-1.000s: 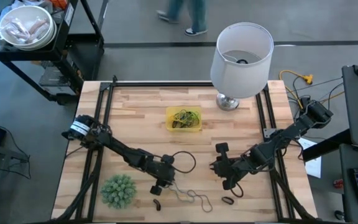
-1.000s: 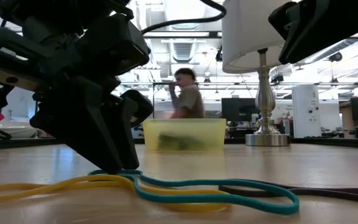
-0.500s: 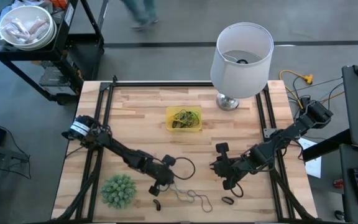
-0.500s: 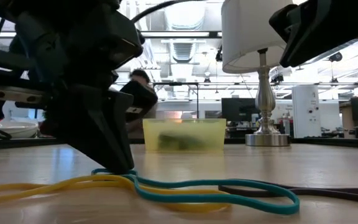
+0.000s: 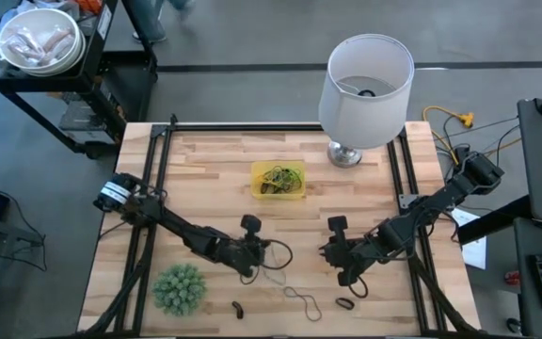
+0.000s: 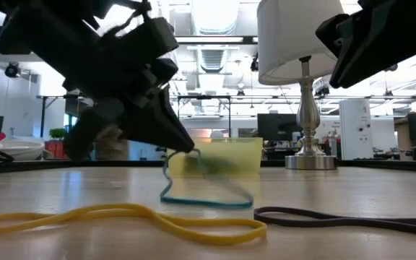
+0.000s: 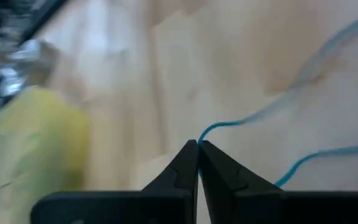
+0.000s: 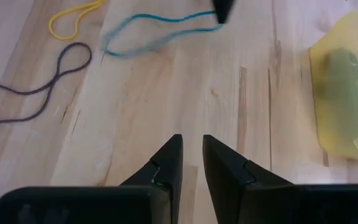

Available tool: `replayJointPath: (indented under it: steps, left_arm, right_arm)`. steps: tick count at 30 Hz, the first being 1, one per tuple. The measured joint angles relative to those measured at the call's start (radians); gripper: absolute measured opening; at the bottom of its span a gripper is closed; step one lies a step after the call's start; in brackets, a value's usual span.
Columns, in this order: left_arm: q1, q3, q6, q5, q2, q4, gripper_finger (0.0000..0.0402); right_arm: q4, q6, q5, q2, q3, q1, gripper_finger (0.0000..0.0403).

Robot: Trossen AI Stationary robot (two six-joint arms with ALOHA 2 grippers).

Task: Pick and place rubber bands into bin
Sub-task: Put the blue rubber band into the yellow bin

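My left gripper (image 5: 260, 258) (image 6: 172, 148) (image 7: 197, 147) is shut on a thin teal rubber band (image 6: 206, 199) (image 8: 157, 28), just above the near middle of the table. A yellow band (image 6: 128, 215) (image 8: 73, 17) and a dark band (image 6: 338, 217) (image 8: 39, 90) lie flat on the wood beside it. Two small dark bands (image 5: 344, 304) (image 5: 237, 308) lie nearer the near edge. The yellow bin (image 5: 278, 180) (image 6: 222, 155) (image 8: 344, 87) sits farther back with several bands inside. My right gripper (image 5: 327, 252) (image 8: 192, 155) hovers to the right, fingers narrowly open, touching nothing. My left gripper pinches the teal band between its two fingertips (image 7: 188, 155), at one spot on the loop (image 7: 211, 127). The fingers slant down from the table's left. The band hangs slack below them as a loop (image 6: 208, 202); whether its lowest part touches the table I cannot tell.
A white-shaded lamp (image 5: 366, 89) stands at the far right on its metal base (image 6: 310, 159). A spiky green ball plant (image 5: 179, 287) sits near the near left corner. Bare wood lies between the grippers and the bin. A person walks beyond the far edge.
My left gripper, now shut, has risen from the table and moved toward the far edge and the bin, tipping its fingers up. The teal band has come up with it, pulled out from beside the yellow band, which has stayed flat. My right gripper has kept still.
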Motion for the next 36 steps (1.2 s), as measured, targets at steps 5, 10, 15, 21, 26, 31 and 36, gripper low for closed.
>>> replayJointPath:
  steps: [5, 10, 15, 21, 26, 31, 36]
  left_arm:
    - [0.0, 0.003, 0.047, -0.143, -0.008, 0.016, 0.0]
    - [-0.002, 0.022, 0.071, -0.238, -0.028, 0.023, 0.0]
    - [-0.003, 0.029, 0.127, -0.258, -0.077, 0.022, 0.0]
    - [-0.001, 0.036, 0.209, -0.264, -0.157, 0.028, 0.0]
    - [0.0, 0.036, 0.288, -0.285, -0.228, 0.052, 0.0]
    - [0.017, 0.036, 0.404, -0.321, -0.278, 0.096, 0.0]
    - [0.084, 0.035, 0.502, -0.336, -0.305, 0.157, 0.0]
  right_arm:
    - [0.0, 0.002, 0.0, 0.0, -0.009, 0.0, 0.0057]
    - [0.008, 0.002, 0.0, 0.0, -0.009, 0.0, 0.0057]
    - [0.015, -0.002, 0.0, 0.0, -0.009, 0.0, 0.0057]
    - [0.024, -0.006, 0.0, 0.0, -0.01, 0.0, 0.0057]
    - [0.026, -0.008, 0.001, 0.0, -0.016, 0.0, 0.0057]
    - [0.049, -0.025, 0.001, 0.0, -0.024, 0.0, 0.0057]
    - [0.065, -0.034, 0.002, 0.0, -0.024, 0.0, 0.0057]
